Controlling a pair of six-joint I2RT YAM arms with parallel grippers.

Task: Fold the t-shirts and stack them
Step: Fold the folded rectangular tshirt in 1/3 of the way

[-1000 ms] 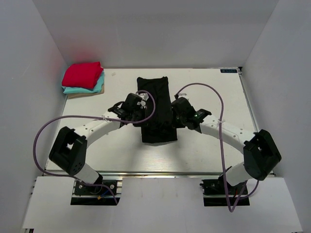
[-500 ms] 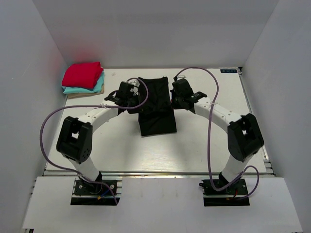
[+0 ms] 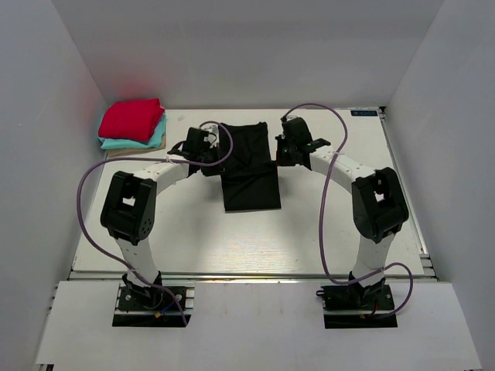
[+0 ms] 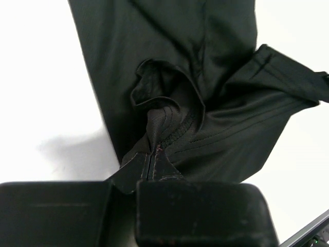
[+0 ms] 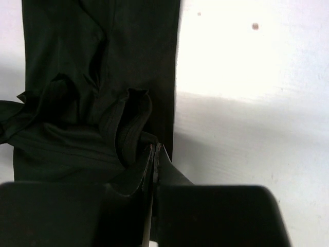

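We have the black t-shirt (image 3: 249, 166) lying in the middle of the bench (image 3: 325, 224), running from near the far edge toward the near edge, and each arm pinches one long side of it. The left gripper (image 4: 152, 159) is pressed together on a bunched fold of hem at the shirt's left side, and the right gripper (image 5: 154, 152) is clamped the same way on a ruffled fold at its right side. We judge this to be the lengthwise fold, carrying the pinched line toward the far edge. To do it well we should keep both pinches level with each other and the cloth taut between them. The fold should go down square on the far hem, and we should let go only once the side edges line up, since the cloth puckers at both fingertips. Compared with a second ago, both grippers have travelled toward the far edge, and the shirt's near end has drawn up with them, so it reads shorter. The folded red t-shirt (image 3: 131, 118), the teal one (image 3: 157, 137) and the tan one (image 3: 116, 152) sit unmoved in the far left corner.
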